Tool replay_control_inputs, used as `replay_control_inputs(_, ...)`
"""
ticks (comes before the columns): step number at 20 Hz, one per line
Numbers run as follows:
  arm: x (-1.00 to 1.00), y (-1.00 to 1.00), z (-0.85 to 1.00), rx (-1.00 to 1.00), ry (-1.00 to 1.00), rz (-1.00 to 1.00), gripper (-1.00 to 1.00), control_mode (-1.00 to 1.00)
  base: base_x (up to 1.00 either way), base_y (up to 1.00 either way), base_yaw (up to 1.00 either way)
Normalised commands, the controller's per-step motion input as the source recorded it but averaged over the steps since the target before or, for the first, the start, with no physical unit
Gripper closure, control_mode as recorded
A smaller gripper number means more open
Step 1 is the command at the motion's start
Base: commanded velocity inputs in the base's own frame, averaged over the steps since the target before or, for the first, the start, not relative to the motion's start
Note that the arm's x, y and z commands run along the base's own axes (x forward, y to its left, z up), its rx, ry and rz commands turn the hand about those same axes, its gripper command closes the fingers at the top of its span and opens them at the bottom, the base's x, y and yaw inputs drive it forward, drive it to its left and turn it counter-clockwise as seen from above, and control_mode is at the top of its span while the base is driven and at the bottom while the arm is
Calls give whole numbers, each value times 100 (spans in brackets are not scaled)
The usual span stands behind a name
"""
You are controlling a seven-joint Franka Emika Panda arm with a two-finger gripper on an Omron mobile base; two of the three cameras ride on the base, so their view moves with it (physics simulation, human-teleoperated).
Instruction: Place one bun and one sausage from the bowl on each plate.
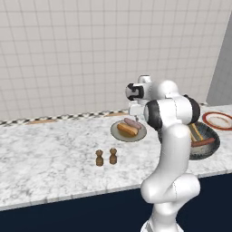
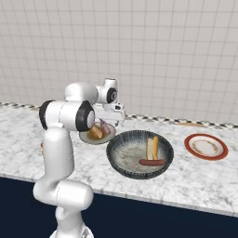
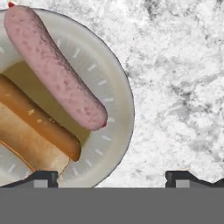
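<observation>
Dark finger tips of the end effector (image 3: 112, 179) stand wide apart with nothing between them, hovering just above the shallow round greyish plate with a brown centre (image 3: 114, 74). On that plate a pinkish-red sausage with rounded ends (image 3: 54, 70) lies diagonally, and close beside it, touching or nearly so, lies a golden-orange elongated bun (image 3: 33, 131). One finger tip sits over the plate's edge near the bun; the other sits over bare speckled grey-white marble bench (image 3: 183, 87).

From the left base camera, the same plate (image 1: 128, 131) rests on the bench just behind the white arm's wrist, bun and sausage side by side on it.

Just beside this plate, toward the robot's right, stands the round dark grey bowl with a pale speckled inside (image 2: 140, 154). Inside it lie a reddish-brown sausage (image 2: 151, 162) near the front wall and one split orange-yellow bun (image 2: 152, 147) lying behind it.

Further right, well apart from the bowl, sits the pale plate with a red rim (image 2: 206, 146).

Two small brown wooden shakers (image 1: 106, 157) stand upright next to each other on the bench, to the left of the greyish plate and nearer the front edge.
</observation>
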Motion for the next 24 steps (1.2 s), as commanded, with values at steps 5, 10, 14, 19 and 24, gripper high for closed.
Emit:
replay_control_inputs(5,-100,-94,73,2,-19,-20,-100,-100,0,0,0)
replay_control_inputs(10,-95,-100,49,-7,-4,-28,-100,-100,0,0,0)
replay_control_inputs(14,-66,-100,9,-25,0,-30,-100,-100,0,0,0)
replay_control_inputs(19,-43,-90,-37,-38,-1,-22,-100,-100,0,0,0)
replay_control_inputs(24,3,-15,-37,-30,2,4,-100,-100,0,0,0)
